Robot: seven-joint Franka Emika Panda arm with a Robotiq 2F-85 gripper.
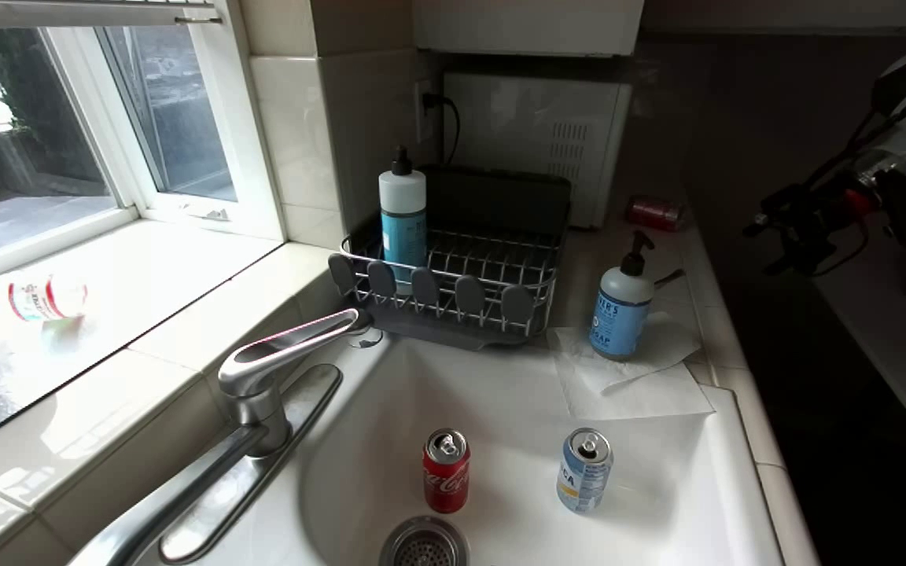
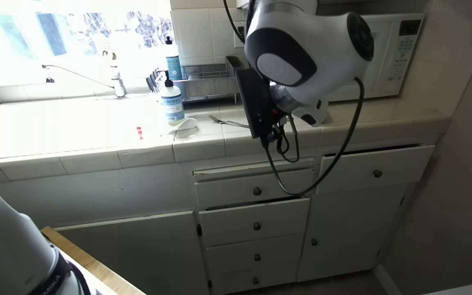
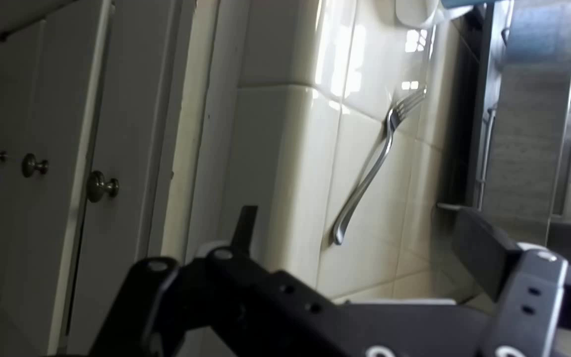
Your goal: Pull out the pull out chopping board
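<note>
With the end effector [image 3: 358, 223] spread wide and empty, could easily slip off the chopping board [image 2: 244, 170] (seemingly slotted, without visible knob, between tabletop [image 2: 207, 134] and top drawer [image 2: 234, 192]) through too shallow a pinch.

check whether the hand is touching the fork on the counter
Apart. In the wrist view, the hand stands open, and bare tile shows between each of its fingers and the fork.
</note>
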